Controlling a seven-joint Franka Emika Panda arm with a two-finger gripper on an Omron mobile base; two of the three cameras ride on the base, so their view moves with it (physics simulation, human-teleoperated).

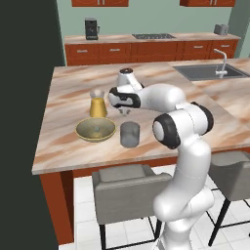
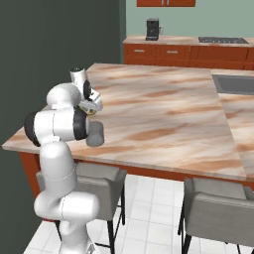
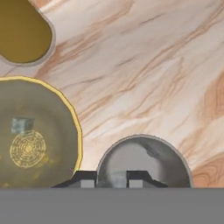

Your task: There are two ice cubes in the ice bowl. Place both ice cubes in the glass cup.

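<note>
Pincer (image 3: 111, 180) narrow, tips drawn close with a small pale block between them, judged to be the held ice cube (image 3: 117, 178), though too small to read for certain. Hovering above the glass cup (image 3: 144, 158), near its rim on the ice bowl's side rather than dead centre. Seen from the left base view poised above the cup (image 1: 130, 135), well clear of the worktop (image 1: 205, 105).

Second ice cube (image 3: 22, 125) lying inside the ice bowl (image 3: 72, 113), off the middle ring pattern, towards the wall. Bowl and cup standing just beside each other, with a yellow-filled flask (image 3: 22, 30) beyond the bowl.

Likely to handle as very light, hard and slick: little for the pads to bite on, prone to squirting sideways under an uneven squeeze. Best taken across two opposite flat faces, tips square to them, not corner to corner. Worth descending straight down into the shallow bowl, keeping the tips off the sloped wall. Cup probably light too and easily nudged, so better released from above the opening, without touching the rim.
</note>
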